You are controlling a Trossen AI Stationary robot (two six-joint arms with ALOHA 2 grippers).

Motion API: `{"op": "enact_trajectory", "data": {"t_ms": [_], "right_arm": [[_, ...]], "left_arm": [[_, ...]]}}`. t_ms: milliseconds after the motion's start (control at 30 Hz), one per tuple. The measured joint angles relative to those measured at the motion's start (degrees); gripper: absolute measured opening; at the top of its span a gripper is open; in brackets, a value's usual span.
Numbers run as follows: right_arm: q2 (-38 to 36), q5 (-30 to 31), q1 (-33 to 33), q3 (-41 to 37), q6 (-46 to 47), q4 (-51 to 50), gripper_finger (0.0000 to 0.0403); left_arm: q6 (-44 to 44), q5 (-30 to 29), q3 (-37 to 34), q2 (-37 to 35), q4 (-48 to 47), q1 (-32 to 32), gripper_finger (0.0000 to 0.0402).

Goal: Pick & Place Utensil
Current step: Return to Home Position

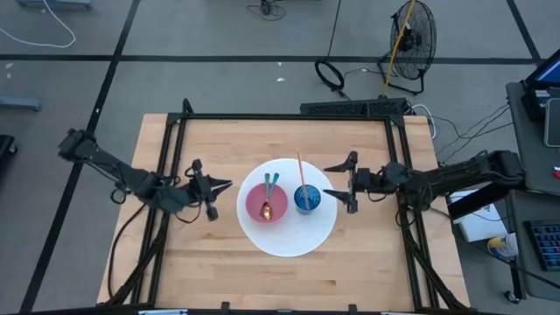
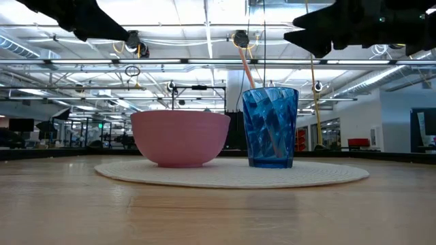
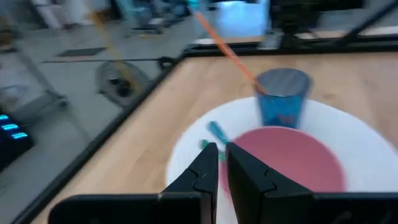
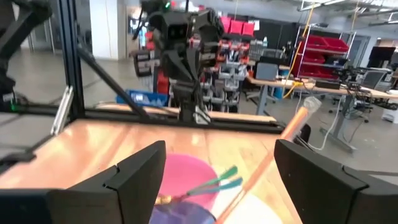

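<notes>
A pink bowl (image 1: 267, 204) and a blue cup (image 1: 306, 199) stand on a round white mat (image 1: 286, 234). Two teal-handled utensils (image 1: 270, 182) lie in the bowl with their handles leaning on its far rim; they also show in the right wrist view (image 4: 219, 180). An orange straw (image 1: 300, 166) stands tilted in the cup. My left gripper (image 1: 223, 186) hovers left of the bowl, fingers close together (image 3: 222, 165). My right gripper (image 1: 332, 181) hovers right of the cup, open wide (image 4: 217, 168). Neither touches anything.
A black frame (image 1: 289, 116) runs along the table's far side and down both flanks behind the arms. Bare wood lies on the near side of the mat (image 1: 289, 280). In the low view the bowl (image 2: 180, 136) and cup (image 2: 271, 127) stand side by side, both grippers above them.
</notes>
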Motion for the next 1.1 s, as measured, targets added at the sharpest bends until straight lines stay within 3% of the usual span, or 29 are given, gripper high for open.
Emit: {"op": "enact_trajectory", "data": {"t_ms": [133, 300, 467, 733, 900, 1100], "right_arm": [[-4.0, 0.0, 0.0, 0.0, -2.0, -6.2, 0.0293], [-7.5, 0.0, 0.0, -1.1, -2.3, -11.0, 0.0293], [-11.2, 0.0, 0.0, -7.7, -1.5, -5.3, 0.0293], [-16.2, 0.0, -0.1, -18.6, 1.0, 14.3, 0.0293], [-17.6, -3.2, -0.1, -18.8, 2.1, 11.5, 0.0293], [-17.6, -3.1, -0.1, -18.8, 2.8, 7.0, 0.0293]], "left_arm": [[4.5, 8.9, 0.0, -2.9, 0.3, 3.4, 0.0037], [9.2, 10.9, 0.0, -5.2, 0.9, 6.0, 0.0037], [14.2, 15.8, -3.6, -9.9, 5.4, 8.9, 0.0037], [16.2, 34.5, -18.1, -21.2, 22.8, 20.2, 0.0037], [16.0, 41.1, -21.7, -24.4, 25.8, 26.6, 0.0037], [14.7, 46.4, -23.8, -25.9, 25.7, 32.2, 0.0037]]}}
